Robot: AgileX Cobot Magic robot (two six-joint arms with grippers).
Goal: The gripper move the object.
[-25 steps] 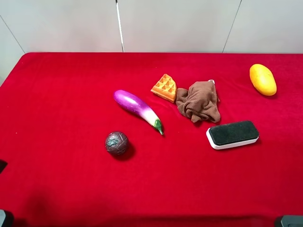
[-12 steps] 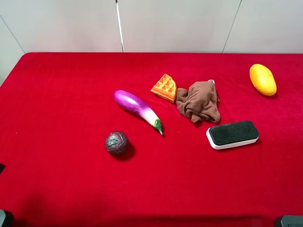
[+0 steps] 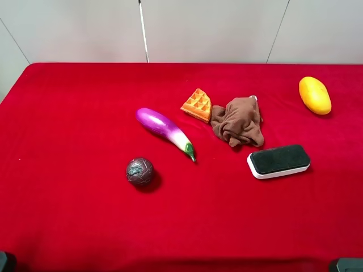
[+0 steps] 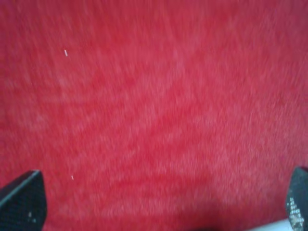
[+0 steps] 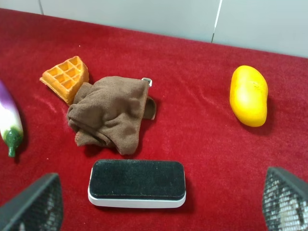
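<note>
- The bench (image 3: 74, 102), draped in red cloth, fills the high view; the left wrist view shows only blurred red cloth, with none of the objects on it.
- The brown cloth (image 3: 238, 121) lies crumpled well ahead of the right tool (image 5: 161, 207), touching the waffle piece on one side; the right wrist view shows a small pale tag at its far edge, hard to make out from above.
- The eraser (image 3: 278, 161), black pad on a white base, sits nearest the right tool, just ahead of it and between the lines of its two fingers (image 5: 33, 204).
- The eggplant (image 3: 164, 130), purple fading to white with a green tip, shows whole only from above; the right wrist view catches just its tip end at the frame's edge.
- The mango (image 3: 315, 95), yellow, rests far ahead of the right tool, apart from everything else.
- The waffle piece (image 3: 197, 105) lies beyond the cloth.
- The dark ball (image 3: 139, 171) appears only in the high view.
- The right tool is spread wide, holding nothing.
- The left tool (image 4: 159, 204) is also spread wide and empty, its fingertips (image 4: 21, 199) at opposite corners above bare cloth.
</note>
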